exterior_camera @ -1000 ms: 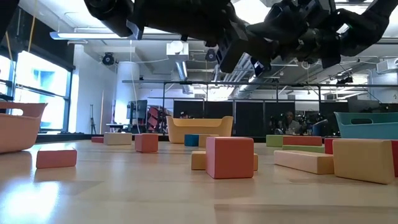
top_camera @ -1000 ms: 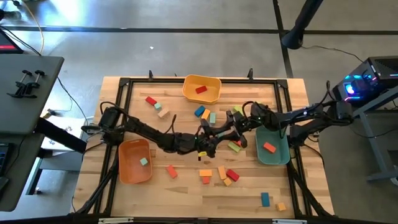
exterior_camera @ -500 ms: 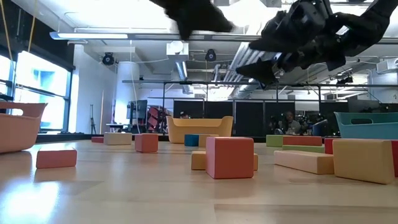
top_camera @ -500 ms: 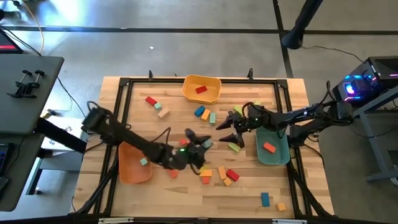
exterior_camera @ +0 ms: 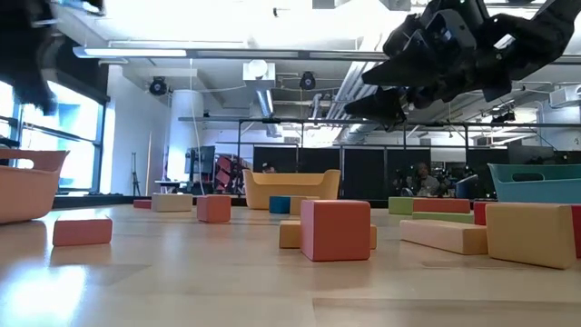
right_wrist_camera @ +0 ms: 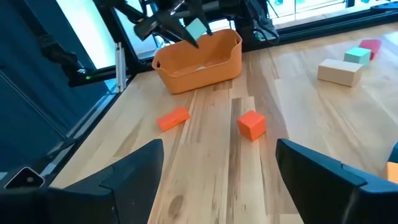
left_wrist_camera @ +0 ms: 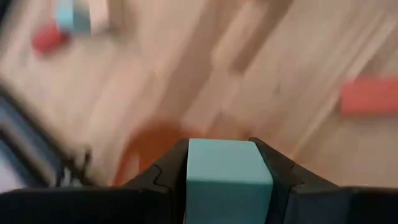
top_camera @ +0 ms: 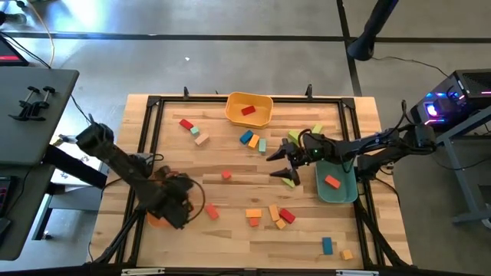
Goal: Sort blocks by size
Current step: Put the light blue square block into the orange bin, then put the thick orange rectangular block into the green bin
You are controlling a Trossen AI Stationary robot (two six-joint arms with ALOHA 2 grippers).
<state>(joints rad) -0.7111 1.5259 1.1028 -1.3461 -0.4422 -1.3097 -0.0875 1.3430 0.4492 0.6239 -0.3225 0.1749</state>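
**Teal block poised over the orange bin**

High view: left gripper (top_camera: 175, 208) hangs over the orange bin (top_camera: 156, 221) at 8 o'clock; release looks next.

Left wrist view: its fingers (left_wrist_camera: 168, 171) are clamped on 1 teal block (left_wrist_camera: 227, 177).

Right wrist view: right gripper (right_wrist_camera: 217, 163) spread wide, empty, near an orange block (right_wrist_camera: 252, 123).

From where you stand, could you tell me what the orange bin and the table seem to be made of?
Orange bin: probably moulded plastic, with smooth, even-coloured walls and rounded corners. Table: wood, going by its long planks with visible grain and light sheen.
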